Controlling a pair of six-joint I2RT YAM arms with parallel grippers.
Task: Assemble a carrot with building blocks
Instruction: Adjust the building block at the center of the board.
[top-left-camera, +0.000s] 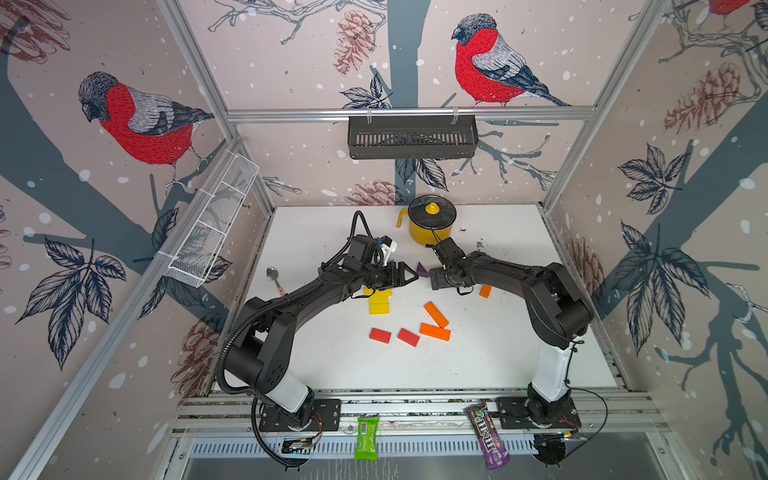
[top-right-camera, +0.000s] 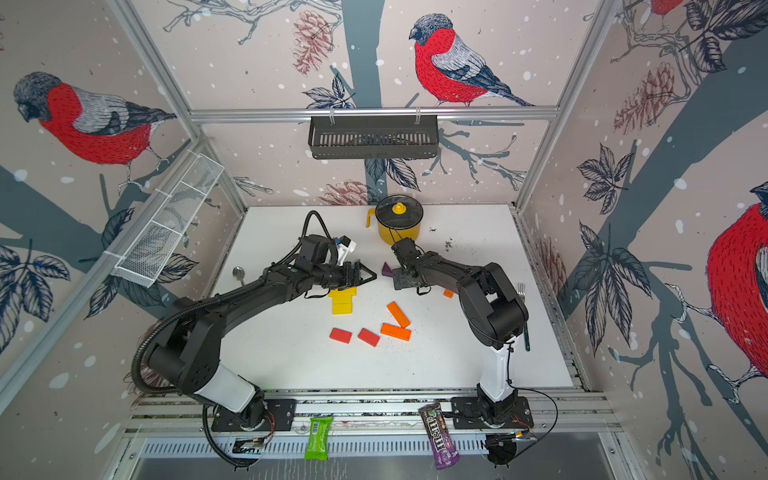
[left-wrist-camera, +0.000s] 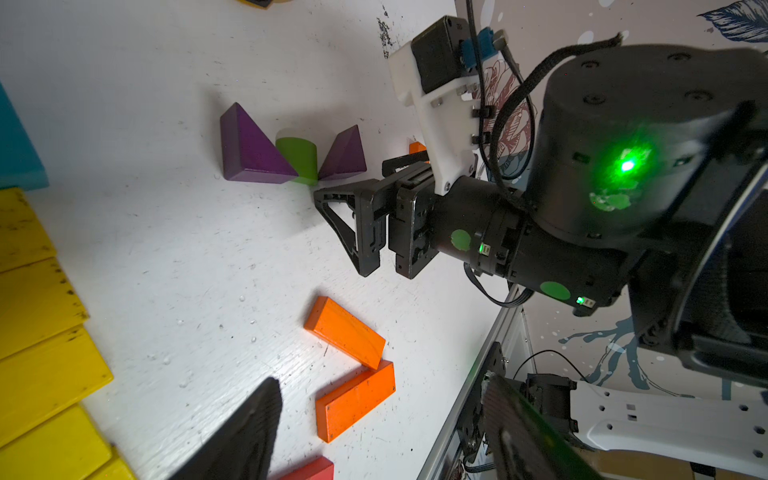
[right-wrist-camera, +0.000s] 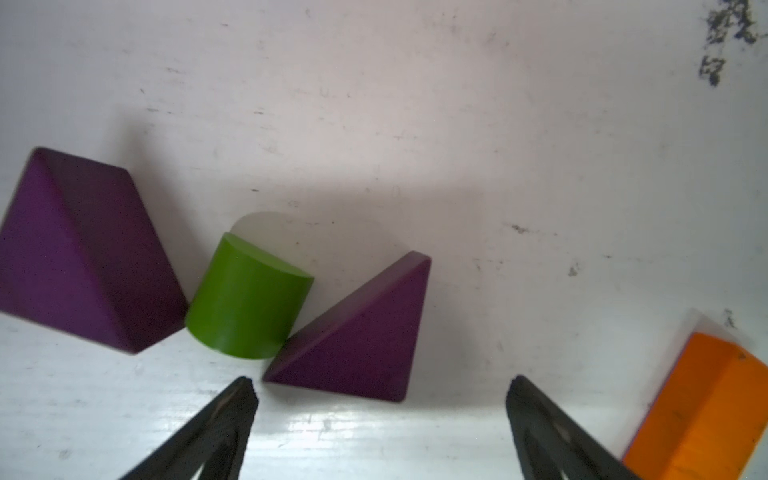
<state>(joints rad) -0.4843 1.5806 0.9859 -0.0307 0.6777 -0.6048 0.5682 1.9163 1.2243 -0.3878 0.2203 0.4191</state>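
Observation:
Two purple triangles (right-wrist-camera: 357, 332) (right-wrist-camera: 83, 249) lie on the white table with a green cylinder (right-wrist-camera: 249, 295) between them. My right gripper (right-wrist-camera: 381, 388) hangs open just short of the nearer triangle and holds nothing. In both top views one purple triangle (top-left-camera: 422, 270) shows between the two gripper heads. My left gripper (left-wrist-camera: 380, 380) is open and empty, hovering over yellow blocks (top-left-camera: 379, 301) laid side by side next to a teal block (left-wrist-camera: 16, 145). Two orange blocks (top-left-camera: 435, 314) (top-left-camera: 434, 331) and two red ones (top-left-camera: 380, 335) (top-left-camera: 408, 337) lie nearer the front. Another orange block (top-left-camera: 485, 291) lies by the right arm.
A yellow lidded pot (top-left-camera: 430, 226) stands at the back of the table. A spoon (top-left-camera: 276, 278) lies at the left and a fork (top-right-camera: 521, 291) at the right. Two candy packets (top-left-camera: 367, 438) hang over the front rail. A black basket (top-left-camera: 411, 137) hangs on the rear wall.

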